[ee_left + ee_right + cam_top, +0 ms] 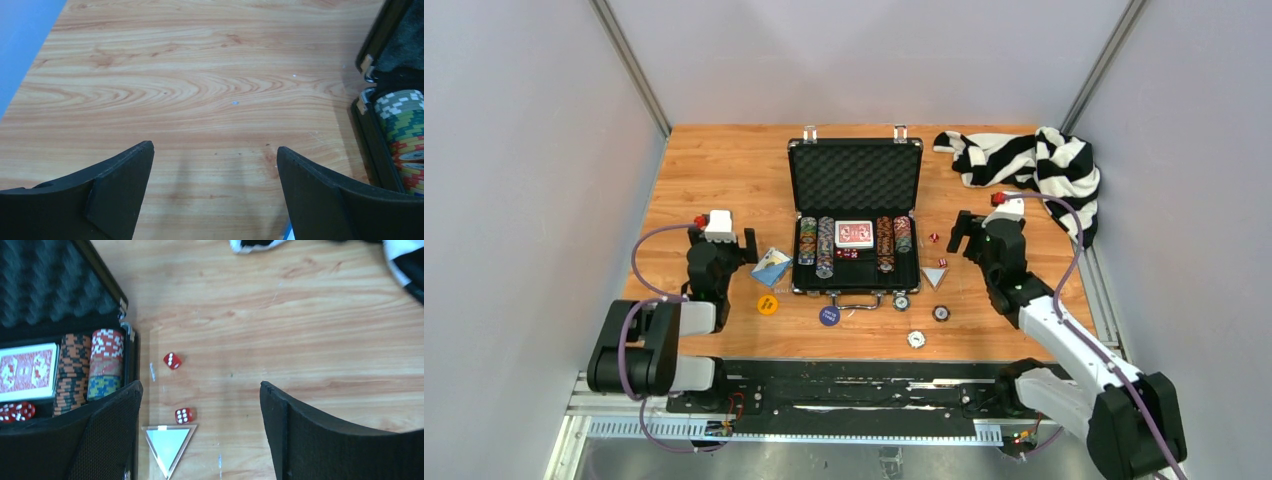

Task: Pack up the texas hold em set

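Observation:
The black briefcase lies open mid-table with foam lid, rows of multicoloured chips and a red card deck inside. In the right wrist view the case wall, the deck and chips sit at left. Two red dice and a clear triangle lie on the wood right of the case. My right gripper is open above them. My left gripper is open over bare wood, left of the case corner. A blue card deck, round buttons and loose chips lie in front.
A black-and-white striped cloth lies at the back right corner, also at the top of the right wrist view. Grey walls enclose the wooden table on three sides.

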Controlling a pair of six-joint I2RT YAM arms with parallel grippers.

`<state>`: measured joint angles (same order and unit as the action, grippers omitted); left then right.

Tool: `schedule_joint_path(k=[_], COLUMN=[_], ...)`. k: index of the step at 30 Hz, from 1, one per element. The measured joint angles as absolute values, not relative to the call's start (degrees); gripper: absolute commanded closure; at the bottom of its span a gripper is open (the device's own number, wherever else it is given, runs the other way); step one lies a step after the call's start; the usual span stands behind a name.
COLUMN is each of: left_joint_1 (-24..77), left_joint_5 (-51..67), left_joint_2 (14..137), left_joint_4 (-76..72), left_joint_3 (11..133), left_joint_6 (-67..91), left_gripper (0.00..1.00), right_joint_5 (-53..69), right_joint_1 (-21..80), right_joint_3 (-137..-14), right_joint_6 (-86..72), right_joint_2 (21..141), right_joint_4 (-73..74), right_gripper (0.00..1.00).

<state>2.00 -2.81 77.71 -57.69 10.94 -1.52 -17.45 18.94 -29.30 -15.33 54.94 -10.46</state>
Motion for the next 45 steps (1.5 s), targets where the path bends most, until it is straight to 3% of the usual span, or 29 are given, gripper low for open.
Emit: schedule_joint_path(k=[2, 7, 10, 13, 16, 20, 24, 29, 32, 45], left_joint_1=[2.07, 2.94, 10.11, 21.85, 26.20, 24.73, 19.73, 20.58, 24.56, 30.68], left_joint_5=[-4.60, -8.32, -12.49, -19.27, -23.83, -27.79, -23.22, -15.44, -14.72, -13.26], left_joint_2=[74.24, 51.05, 45.34, 47.64, 51.46, 53.19, 52.10, 55.92, 57.69, 57.95], left_joint_4=[-53.49, -41.67, -31.75, -20.56, -12.73, -10.09, -11.62, -12.80, -12.78, -6.76], left_joint_3=[11.05, 12.08, 18.15, 28.10, 33.69, 31.92, 26.13, 27.00, 27.16, 27.29], left_joint_6=[-1.21, 3.07, 3.86, 2.68, 1.91, 8.95, 13.98, 18.55, 19.88, 21.26], left_gripper=[0.02, 0.02, 0.02, 0.02, 0.02, 0.02, 0.02, 0.04, 0.02, 0.02], right_joint_5=[-15.77, -12.38, -11.62, -11.09, -10.26, -8.54, -6.31, -5.34, -6.07, -16.05], right_joint_1=[18.90, 18.87, 18.85, 18.87, 18.87, 18.87, 20.71, 30.44, 36.86, 57.74], right_joint_3=[-29.36, -30.00, -32.10, -35.59, -38.13, -38.96, -38.13, -35.20, -32.84, -28.77], right_joint_6=[-16.01, -16.80, -16.67, -16.45, -16.14, -15.49, -13.98, -13.17, -15.20, -29.02], right_joint_2=[57.10, 61.91, 65.39, 68.38, 69.28, 67.90, 62.67, 57.19, 56.93, 57.34], right_joint_4=[-10.00, -9.43, -8.32, -5.58, -3.42, -0.91, 1.80, 5.04, 7.88, 22.44], right_gripper=[0.14, 0.17, 0.17, 0.17, 0.16, 0.20, 0.23, 0.22, 0.15, 0.14])
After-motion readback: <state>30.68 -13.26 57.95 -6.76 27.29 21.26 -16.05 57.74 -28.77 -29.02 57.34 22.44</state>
